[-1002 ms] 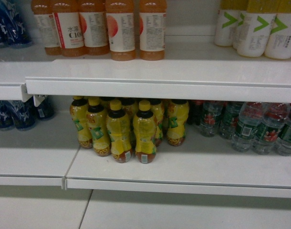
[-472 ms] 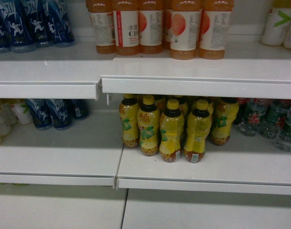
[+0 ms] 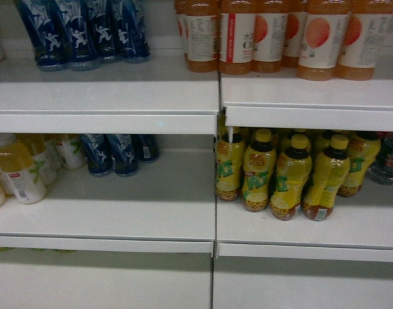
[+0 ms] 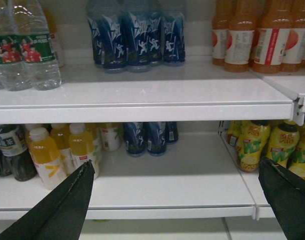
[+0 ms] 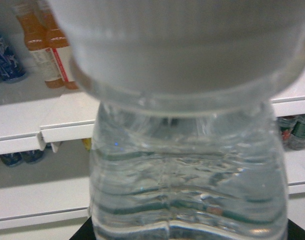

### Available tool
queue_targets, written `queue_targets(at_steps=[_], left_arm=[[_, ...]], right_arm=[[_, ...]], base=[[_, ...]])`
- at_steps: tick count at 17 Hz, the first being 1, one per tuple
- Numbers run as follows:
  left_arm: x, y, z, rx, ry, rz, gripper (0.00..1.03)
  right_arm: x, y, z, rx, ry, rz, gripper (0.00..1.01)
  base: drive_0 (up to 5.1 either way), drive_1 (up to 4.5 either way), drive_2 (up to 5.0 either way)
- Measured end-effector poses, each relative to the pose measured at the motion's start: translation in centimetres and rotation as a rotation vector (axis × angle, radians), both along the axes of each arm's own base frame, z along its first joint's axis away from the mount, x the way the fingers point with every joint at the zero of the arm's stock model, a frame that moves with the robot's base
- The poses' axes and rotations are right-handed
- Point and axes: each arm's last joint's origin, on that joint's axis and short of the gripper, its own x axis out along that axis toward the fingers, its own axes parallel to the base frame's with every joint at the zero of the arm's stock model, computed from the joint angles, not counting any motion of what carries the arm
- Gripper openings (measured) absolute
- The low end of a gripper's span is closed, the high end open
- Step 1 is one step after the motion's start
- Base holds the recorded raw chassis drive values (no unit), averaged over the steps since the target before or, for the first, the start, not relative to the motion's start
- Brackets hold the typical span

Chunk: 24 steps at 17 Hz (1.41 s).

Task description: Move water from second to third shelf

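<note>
A clear ribbed water bottle fills the right wrist view, its white cap close to the lens. My right gripper is shut on it; only dark finger corners show at the bottom edge. More water bottles with green labels stand at the left of the upper shelf in the left wrist view. Others peek in at the head view's right edge. My left gripper hangs open before the lower shelf, nothing between its fingers. Neither gripper shows in the head view.
Blue bottles and orange juice bottles stand on the upper shelf. Yellow tea bottles crowd the lower shelf at the right, pale yellow drinks at the left. A seam splits the shelf boards.
The head view has swung left: the yellow tea bottles slid from centre to the right, the water bottles nearly left the frame, and the blue bottles came in.
</note>
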Motion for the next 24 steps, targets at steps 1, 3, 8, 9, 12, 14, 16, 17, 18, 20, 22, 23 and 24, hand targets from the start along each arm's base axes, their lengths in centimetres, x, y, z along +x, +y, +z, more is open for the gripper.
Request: queue_targets(at_steps=[1, 3, 8, 9, 12, 14, 16, 17, 18, 20, 22, 23, 24], left_arm=[[0.0, 0.0, -0.01, 0.0, 0.001, 0.0, 0.98], [0.0, 0.0, -0.03, 0.0, 0.003, 0.0, 0.98], [0.0, 0.0, 0.0, 0.0, 0.0, 0.0, 0.98], [0.0, 0.0, 0.01, 0.0, -0.001, 0.0, 0.98], [0.0, 0.0, 0.0, 0.0, 0.0, 0.0, 0.98], [0.0, 0.0, -0.02, 0.0, 0.002, 0.0, 0.98], [0.0, 0.0, 0.0, 0.0, 0.0, 0.0, 0.98], [0.0, 0.0, 0.0, 0.0, 0.0, 0.0, 0.98], [0.0, 0.0, -0.03, 0.0, 0.003, 0.0, 0.98], [0.0, 0.0, 0.02, 0.0, -0.002, 0.0, 0.98], [0.0, 0.0, 0.0, 0.0, 0.0, 0.0, 0.98], [0.0, 0.0, -0.01, 0.0, 0.001, 0.0, 0.98], [0.0, 0.0, -0.02, 0.0, 0.002, 0.0, 0.98]], right_arm=[[0.0, 0.0, 0.01, 0.001, -0.001, 0.001, 0.43], [0.0, 0.0, 0.01, 0.0, -0.002, 0.0, 0.43], [0.01, 0.0, -0.01, 0.0, 0.001, 0.0, 0.43], [0.0, 0.0, 0.01, 0.001, -0.002, 0.0, 0.43], [0.0, 0.0, 0.01, 0.001, -0.002, 0.0, 0.43], [0.0, 0.0, 0.02, 0.001, -0.002, 0.0, 0.43], [0.0, 0.0, 0.01, 0.001, -0.002, 0.0, 0.43], [0.0, 0.01, 0.03, 0.001, -0.003, 0.001, 0.43], [0.04, 0.0, -0.02, -0.001, 0.002, 0.0, 0.43], [0.0, -0.01, 0.01, 0.0, -0.001, -0.001, 0.43], [0.0, 0.01, 0.02, 0.0, -0.002, 0.001, 0.43], [0.0, 0.01, -0.02, 0.0, 0.002, 0.001, 0.43], [0.0, 0.0, -0.02, 0.0, 0.002, 0.0, 0.43]], base=[[-5.0, 2.43, 2.4], [-5.0, 2.43, 2.4], [-5.1, 2.34, 2.3], [-5.1, 2.39, 2.4], [-5.1, 2.4, 2.4], [-5.0, 2.45, 2.4], [-5.0, 2.48, 2.5], [-5.0, 2.41, 2.4], [-5.0, 2.41, 2.4], [-5.0, 2.41, 2.4], [-5.0, 2.44, 2.4], [-5.1, 2.35, 2.4], [-4.9, 2.52, 2.5]])
